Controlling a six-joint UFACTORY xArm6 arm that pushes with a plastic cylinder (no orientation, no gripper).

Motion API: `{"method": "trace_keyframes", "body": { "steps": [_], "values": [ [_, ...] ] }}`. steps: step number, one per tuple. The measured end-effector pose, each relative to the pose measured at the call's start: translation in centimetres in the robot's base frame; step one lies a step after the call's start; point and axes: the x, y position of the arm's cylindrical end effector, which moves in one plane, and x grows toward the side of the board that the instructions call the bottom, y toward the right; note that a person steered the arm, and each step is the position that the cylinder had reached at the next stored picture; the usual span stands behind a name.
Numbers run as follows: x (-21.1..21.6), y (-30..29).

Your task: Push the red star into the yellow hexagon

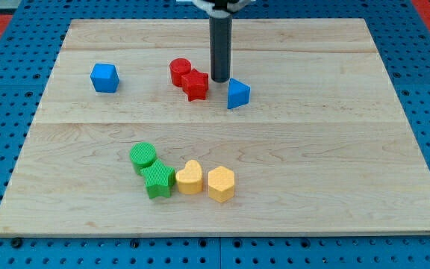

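The red star [195, 85] lies on the wooden board in the upper middle, touching a red cylinder [180, 71] at its upper left. The yellow hexagon [221, 184] sits near the view's bottom centre, just right of, but not touching, a yellow heart-shaped block [189, 178]. My tip [220, 78] comes down just right of the red star, very close to it, and just upper left of a blue triangular block [237, 93].
A blue cube [104, 78] sits at the upper left. A green cylinder [143, 157] and a green star [158, 181] lie left of the yellow heart. The board's edge [222, 233] borders a blue pegboard.
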Motion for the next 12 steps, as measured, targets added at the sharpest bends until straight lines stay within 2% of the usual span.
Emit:
{"method": "trace_keyframes", "body": {
  "steps": [1, 2, 3, 4, 5, 6, 7, 8, 9, 11, 12],
  "values": [
    [-0.7, -3.4],
    [3.3, -7.9],
    [8.2, -9.2],
    [6.5, -8.9],
    [5.9, -5.4],
    [11.6, -1.7],
    [16.5, -2.5],
    [16.8, 0.3],
    [14.7, 8.4],
    [5.0, 9.5],
    [2.1, 9.5]
  ]
}}
